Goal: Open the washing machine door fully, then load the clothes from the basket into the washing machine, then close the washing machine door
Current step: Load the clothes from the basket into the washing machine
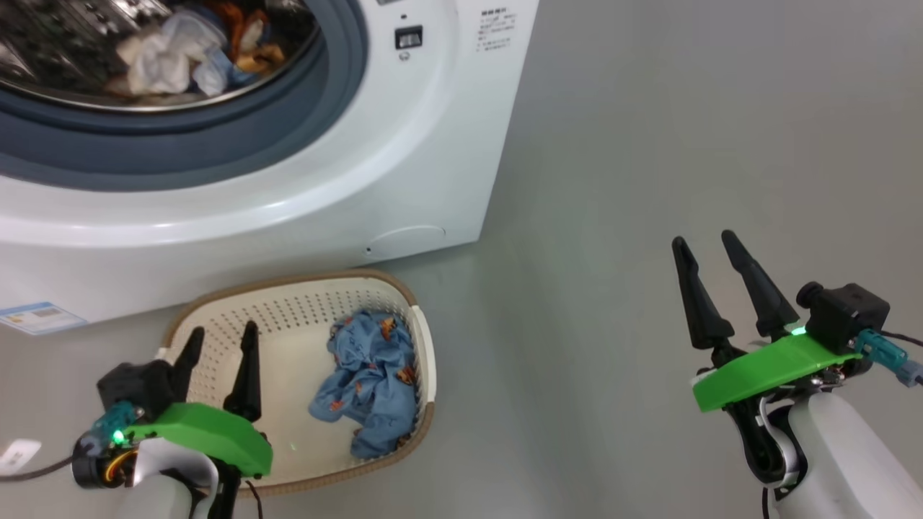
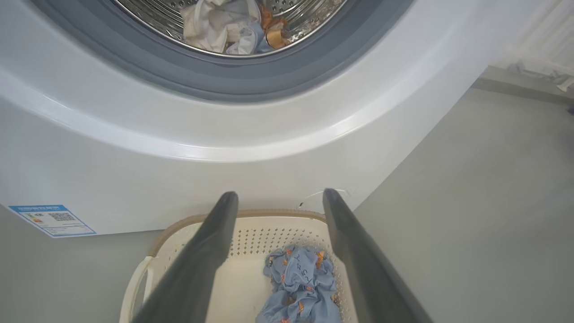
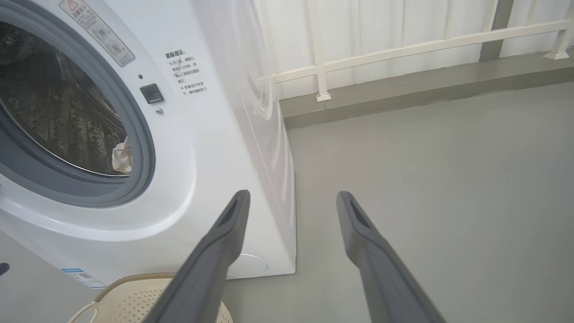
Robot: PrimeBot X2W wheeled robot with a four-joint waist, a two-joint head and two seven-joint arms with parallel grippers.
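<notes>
We see one blue piece of the clothes left in the basket, on its 3 o'clock side in the head view. The basket sits on the floor at 7 o'clock of that view, just in front of the washing machine, up at 11 o'clock, its round mouth uncovered. More clothes lie in the drum.

Our left gripper hangs over the basket's 9 o'clock side with its two fingers apart and nothing in them. Our right gripper is at 4 o'clock, over the floor, fingers apart and empty too.

The blue piece looks soft, light and floppy to us: it will not break, but it will droop. We would pinch a thick fold near its middle. The heap is longer than wide; its long way runs from 12 to 6 o'clock, toward the machine.
</notes>
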